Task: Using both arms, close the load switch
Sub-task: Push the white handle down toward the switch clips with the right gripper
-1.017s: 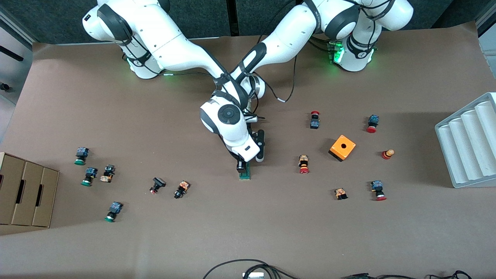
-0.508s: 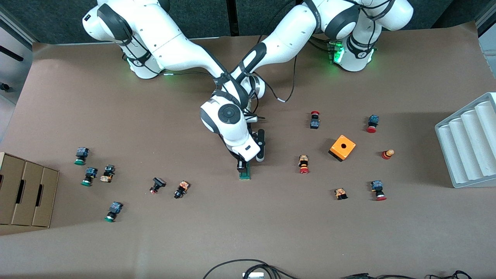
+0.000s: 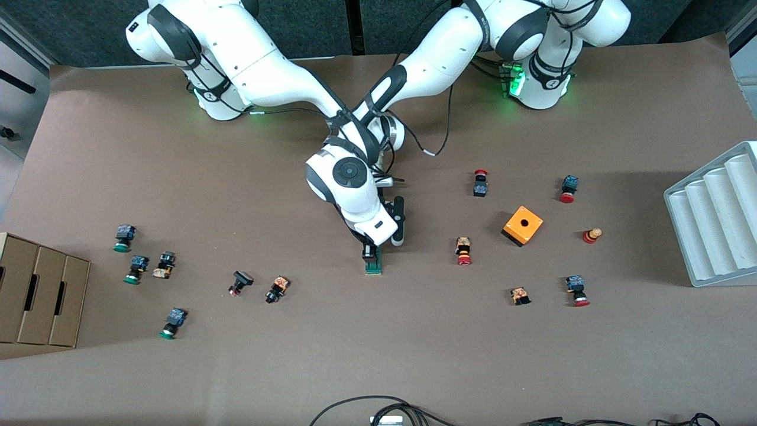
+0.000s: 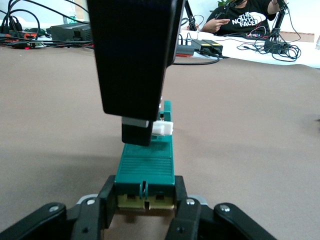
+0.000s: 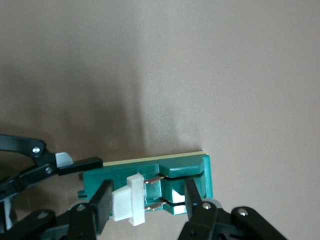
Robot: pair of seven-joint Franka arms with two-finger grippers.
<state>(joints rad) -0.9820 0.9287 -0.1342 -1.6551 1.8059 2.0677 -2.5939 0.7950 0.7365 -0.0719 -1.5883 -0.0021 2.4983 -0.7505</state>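
Note:
The load switch (image 3: 374, 267), a narrow green block, lies at the table's middle. My left gripper (image 4: 145, 202) is shut on its end farther from the front camera, one finger (image 4: 106, 200) on each side. In the front view it is hidden under the right hand. My right gripper (image 3: 370, 254) hangs over the switch (image 5: 185, 172), open. Its fingers (image 5: 102, 205) straddle the white sliding piece (image 5: 125, 202) and the green housing. One pad sits against the white piece (image 4: 164, 128). Copper blades show between the white piece and the housing.
Small push buttons lie scattered toward both ends of the table. An orange box with a hole (image 3: 523, 225) sits toward the left arm's end. A grey ribbed tray (image 3: 718, 219) and a cardboard box (image 3: 35, 296) stand at the table's two ends.

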